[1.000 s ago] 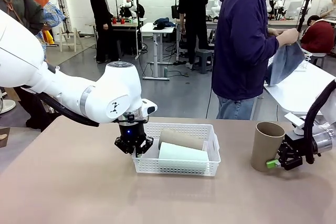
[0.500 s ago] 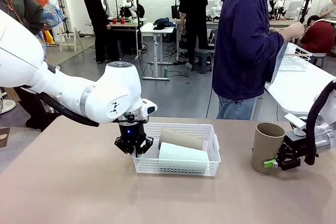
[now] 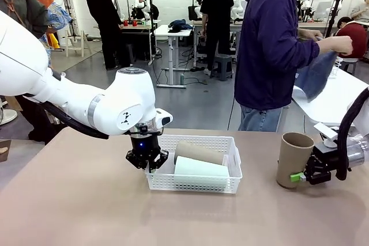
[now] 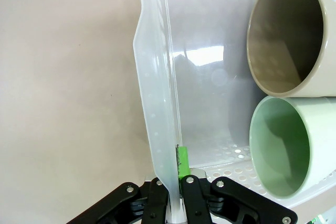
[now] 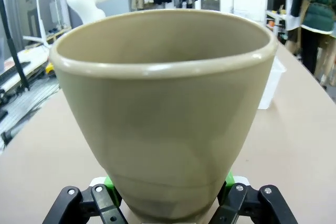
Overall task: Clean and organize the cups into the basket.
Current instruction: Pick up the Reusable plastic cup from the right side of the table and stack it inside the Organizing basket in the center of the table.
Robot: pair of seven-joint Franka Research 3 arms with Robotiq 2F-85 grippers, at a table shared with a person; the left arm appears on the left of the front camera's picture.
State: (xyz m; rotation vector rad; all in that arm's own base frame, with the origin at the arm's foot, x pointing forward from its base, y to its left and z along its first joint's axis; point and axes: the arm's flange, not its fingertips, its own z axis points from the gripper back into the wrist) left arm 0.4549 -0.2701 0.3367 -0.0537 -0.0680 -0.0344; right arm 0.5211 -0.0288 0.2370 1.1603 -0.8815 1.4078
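Roughly two-thirds done, I judged: tan cup (image 3: 199, 152) and mint cup (image 3: 202, 169) lay in the basket (image 3: 193, 184), left tool (image 4: 175, 182) pinched shut on its wall; upright tan cup (image 3: 291, 159) stood on the table (image 3: 86, 211), right tool (image 5: 168, 203) clamped round its base.

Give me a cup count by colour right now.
Tan: 2, the lying tan cup in the basket and the upright tan cup on the table.
Mint green: 1, the mint cup in the basket.
Total: 3 cups.
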